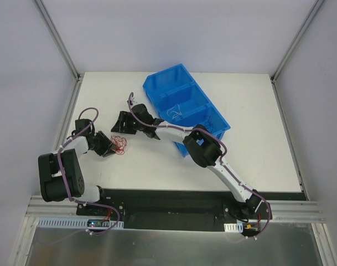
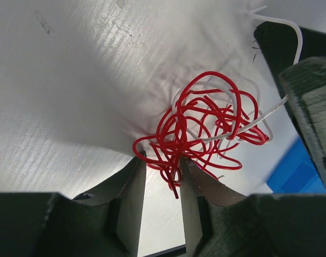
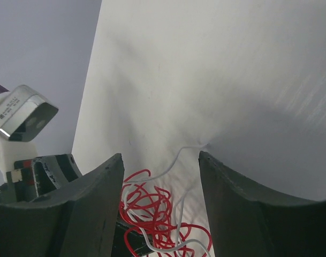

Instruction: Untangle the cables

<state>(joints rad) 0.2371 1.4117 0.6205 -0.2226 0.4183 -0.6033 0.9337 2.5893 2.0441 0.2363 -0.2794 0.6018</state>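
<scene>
A tangle of red cable with a thin white cable woven through it lies on the white table, left of centre. In the left wrist view the red cable and white cable sit right at my fingertips. My left gripper is closed to a narrow gap with red strands pinched between its tips. My right gripper is wide open just above the bundle, with the red cable and a white strand between its jaws, untouched. Some dark cable shows in the blue bin.
A blue three-compartment bin stands behind and to the right of the bundle, with thin pale wires in its middle compartment. Its corner shows in the left wrist view. The right gripper's dark finger is close beside the bundle.
</scene>
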